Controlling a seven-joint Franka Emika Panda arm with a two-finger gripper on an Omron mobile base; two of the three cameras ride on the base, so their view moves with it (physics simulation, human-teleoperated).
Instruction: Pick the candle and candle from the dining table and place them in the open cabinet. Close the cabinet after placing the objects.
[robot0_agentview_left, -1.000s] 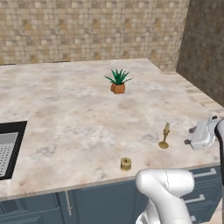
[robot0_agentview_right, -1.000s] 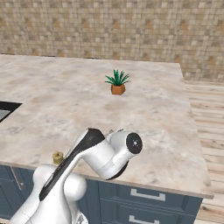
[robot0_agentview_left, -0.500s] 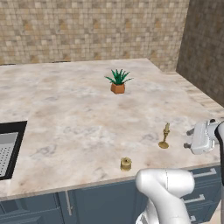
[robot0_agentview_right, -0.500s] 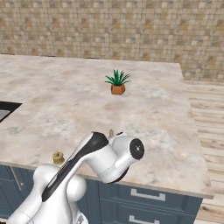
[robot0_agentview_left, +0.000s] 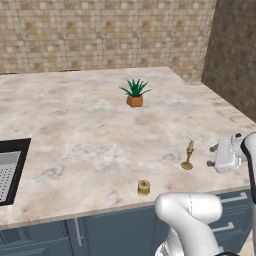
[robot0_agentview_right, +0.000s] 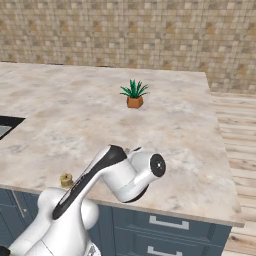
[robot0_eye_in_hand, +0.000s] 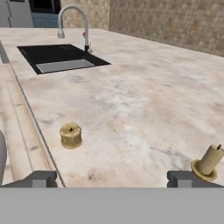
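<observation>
Left base view, two-finger gripper held wide open beside thin cream candle on brass candlestick, nothing grasped, squat ribbed yellow-gold candle near marbled beige table edge.

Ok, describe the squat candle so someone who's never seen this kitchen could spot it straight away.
Start at the beige marbled table and go to its near edge, above the blue-grey cupboard fronts. The squat candle sits there, left of the candlestick candle. It is a short, ribbed, yellow-gold cylinder, not tall and thin like its neighbour.

Both base views behind arm, high, looking forward-down over desk, sharing plant. Hand view low, close, skimming desk toward sink.
</observation>
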